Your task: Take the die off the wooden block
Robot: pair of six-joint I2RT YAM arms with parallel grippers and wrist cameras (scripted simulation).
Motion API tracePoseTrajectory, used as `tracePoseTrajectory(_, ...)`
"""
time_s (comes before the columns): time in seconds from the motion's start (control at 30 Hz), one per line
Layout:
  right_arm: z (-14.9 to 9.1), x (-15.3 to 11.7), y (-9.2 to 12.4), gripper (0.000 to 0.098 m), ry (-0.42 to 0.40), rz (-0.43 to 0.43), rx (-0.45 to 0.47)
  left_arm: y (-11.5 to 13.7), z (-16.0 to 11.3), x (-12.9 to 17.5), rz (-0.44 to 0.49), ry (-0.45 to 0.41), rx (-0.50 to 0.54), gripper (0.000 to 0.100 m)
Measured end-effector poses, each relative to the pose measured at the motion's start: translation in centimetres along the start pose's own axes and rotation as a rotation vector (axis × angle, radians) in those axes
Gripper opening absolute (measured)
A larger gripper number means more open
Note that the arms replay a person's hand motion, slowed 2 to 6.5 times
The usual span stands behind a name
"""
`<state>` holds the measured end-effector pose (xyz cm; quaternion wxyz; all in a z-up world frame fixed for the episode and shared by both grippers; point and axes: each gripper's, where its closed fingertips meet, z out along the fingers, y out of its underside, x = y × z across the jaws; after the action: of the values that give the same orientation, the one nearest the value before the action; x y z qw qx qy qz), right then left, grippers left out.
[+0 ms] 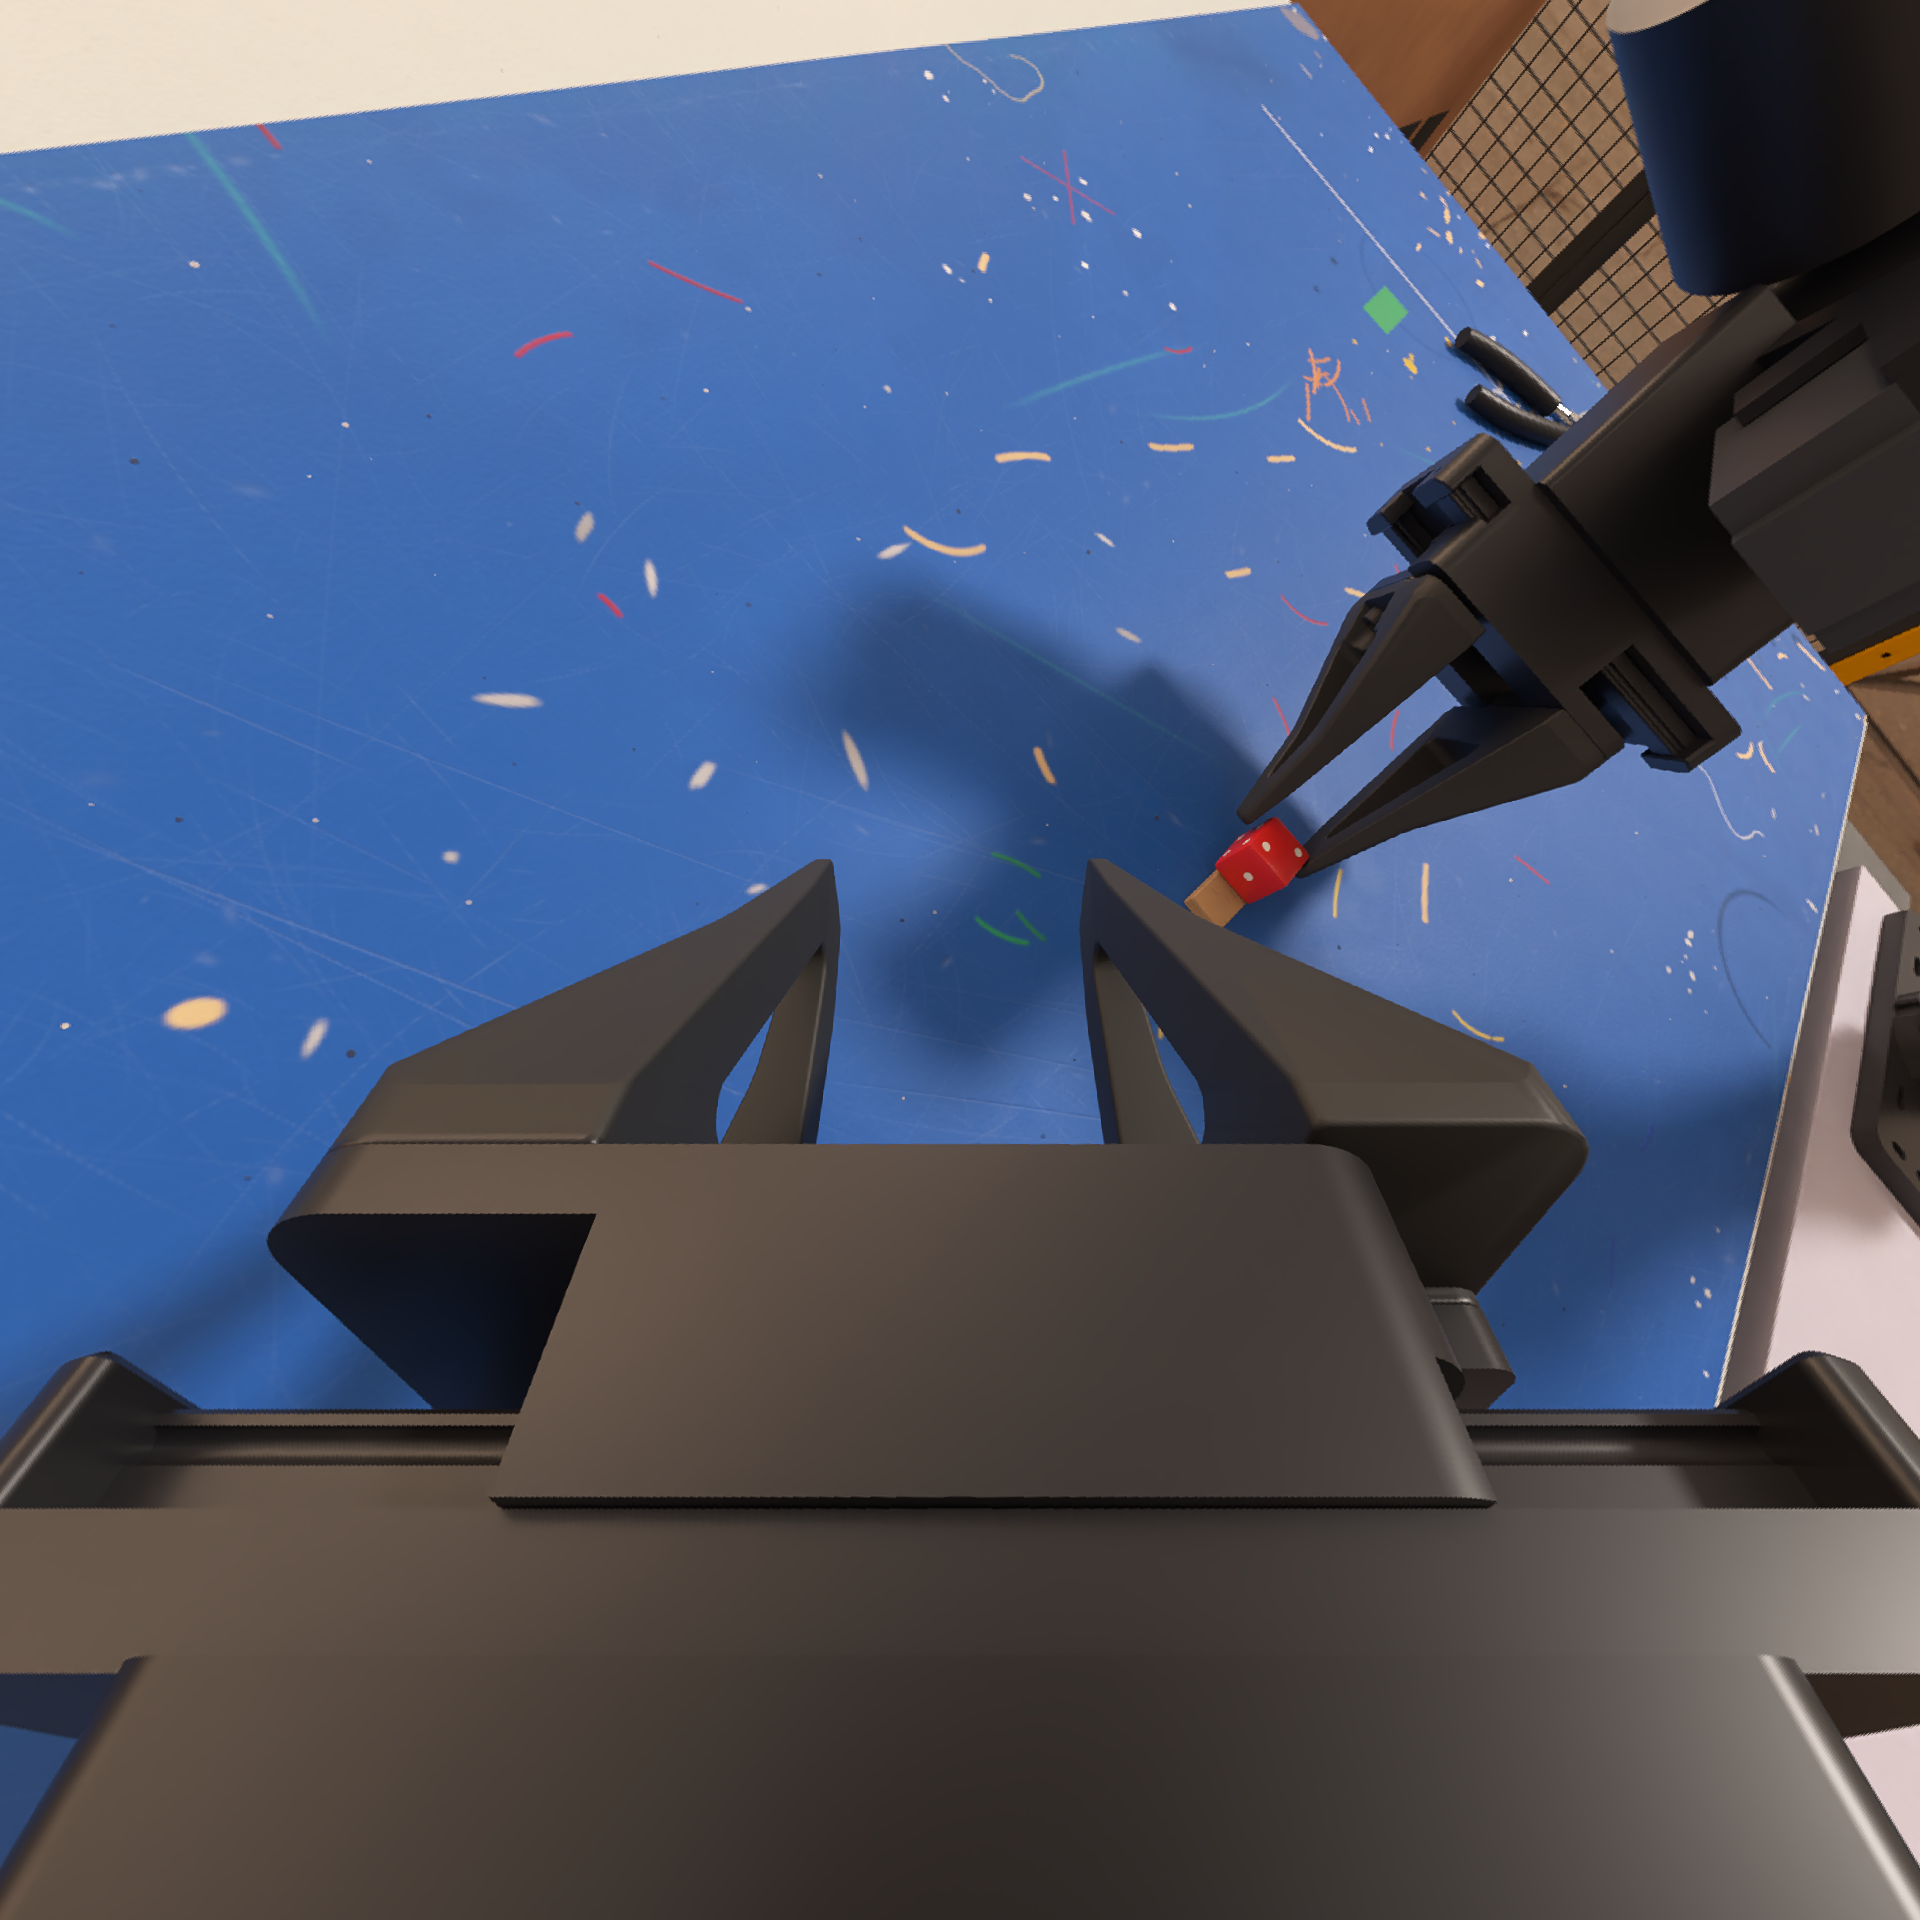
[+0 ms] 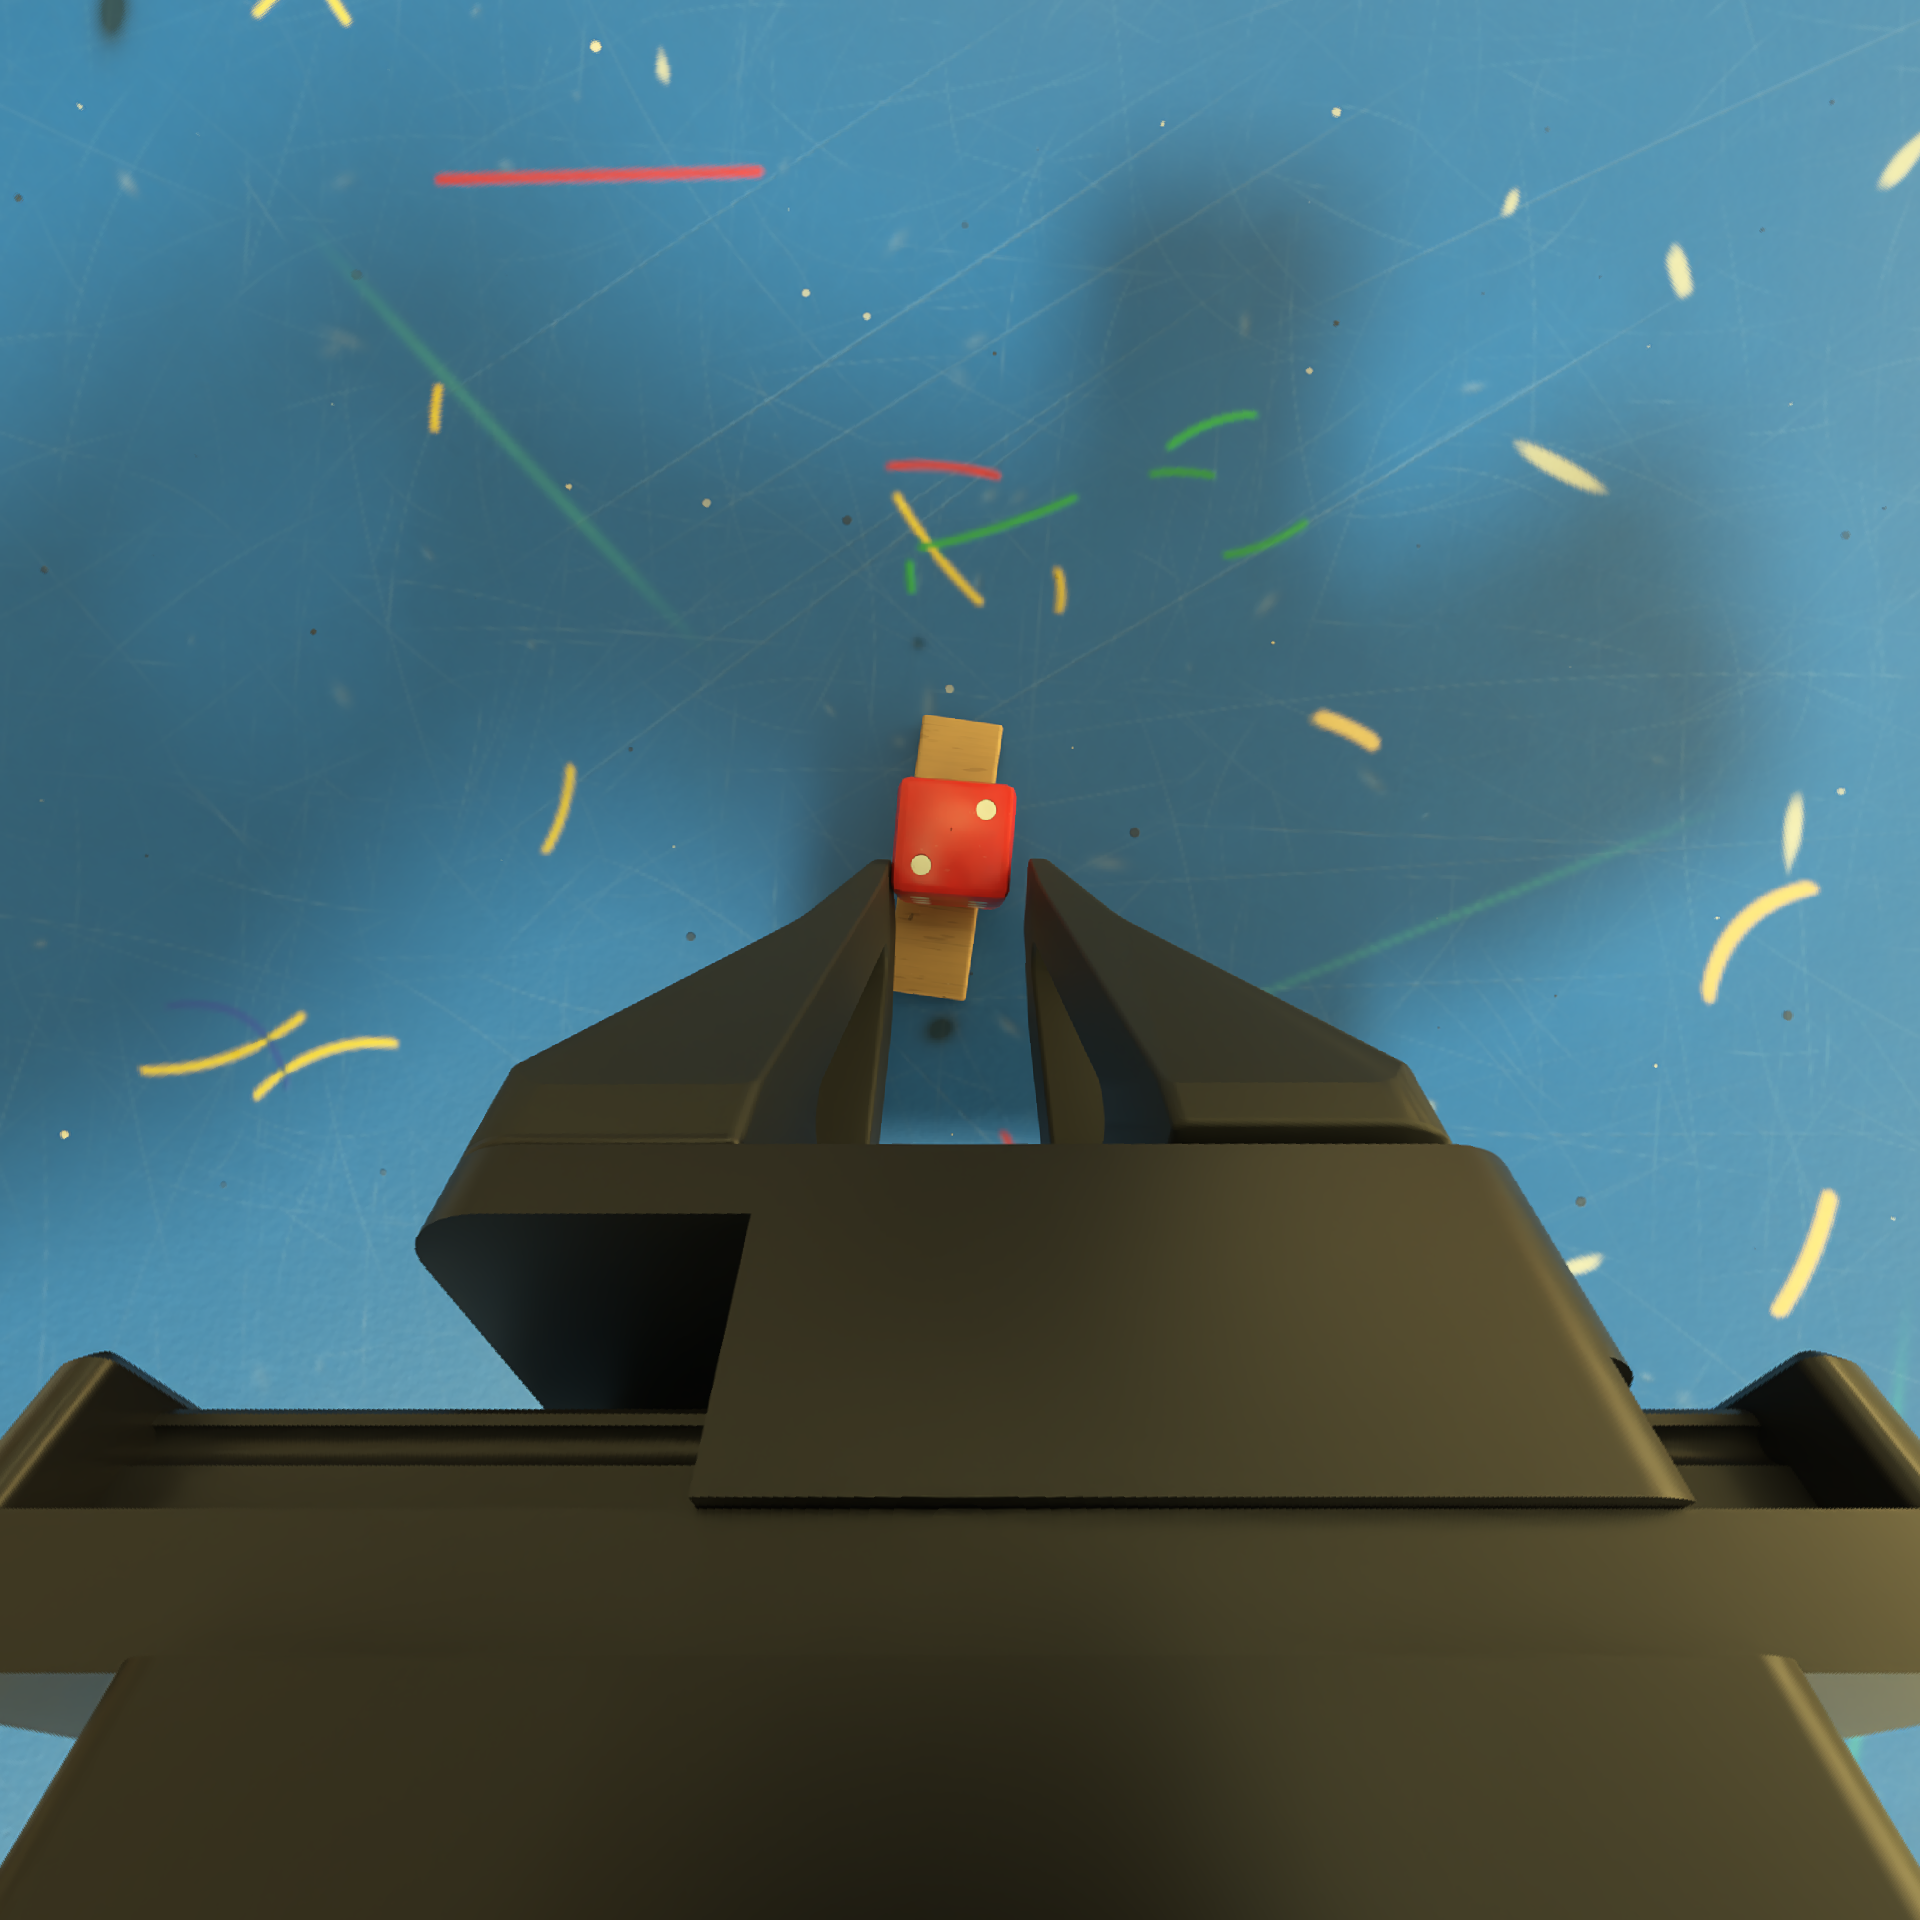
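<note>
A red die with pale pips sits on top of a small wooden block lying on the blue mat. My right gripper is open and hangs just above the die, one fingertip on each side. The left fingertip looks level with the die's edge, and a gap shows on the right. In the left wrist view the die and block lie just right of my left gripper, which is open and empty. The right gripper comes down on the die from the upper right.
The scratched blue mat covers the table. Black-handled pliers and a green square mark lie far right. The table's right edge is close, with a wire mesh panel and a dark bracket beyond it.
</note>
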<state>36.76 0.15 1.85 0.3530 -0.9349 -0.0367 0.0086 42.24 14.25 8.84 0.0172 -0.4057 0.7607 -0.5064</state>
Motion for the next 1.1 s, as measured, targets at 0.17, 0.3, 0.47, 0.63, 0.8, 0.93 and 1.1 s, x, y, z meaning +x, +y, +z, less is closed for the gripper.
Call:
tracePoseTrajectory(0.17,0.03,0.04,-0.03,0.0181,0.005,-0.005,0.003,0.04,0.03,0.18,0.000,0.000,0.003,0.039)
tracePoseTrajectory(0.3,0.06,0.05,-0.05,0.0179,0.006,-0.007,0.006,0.07,0.08,0.28,-0.002,-0.001,0.006,0.039)
tracePoseTrajectory(0.47,0.09,0.04,-0.08,0.0177,0.007,-0.009,0.011,0.10,0.14,0.36,-0.004,-0.004,0.008,0.039)
tracePoseTrajectory(0.63,0.10,0.03,-0.10,0.0177,0.010,-0.010,0.014,0.13,0.17,0.48,-0.002,-0.006,0.010,0.039)
tracePoseTrajectory(0.8,0.11,0.06,-0.11,0.0177,0.012,-0.007,0.015,0.22,0.19,0.63,-0.001,-0.007,0.009,0.039)
tracePoseTrajectory(0.93,0.11,0.09,-0.13,0.0177,0.013,0.000,0.016,0.31,0.20,0.71,0.000,-0.010,0.007,0.039)
tracePoseTrajectory(1.1,0.08,0.12,-0.11,0.0177,0.014,0.009,0.016,0.44,0.25,0.74,0.003,-0.019,0.003,0.039)
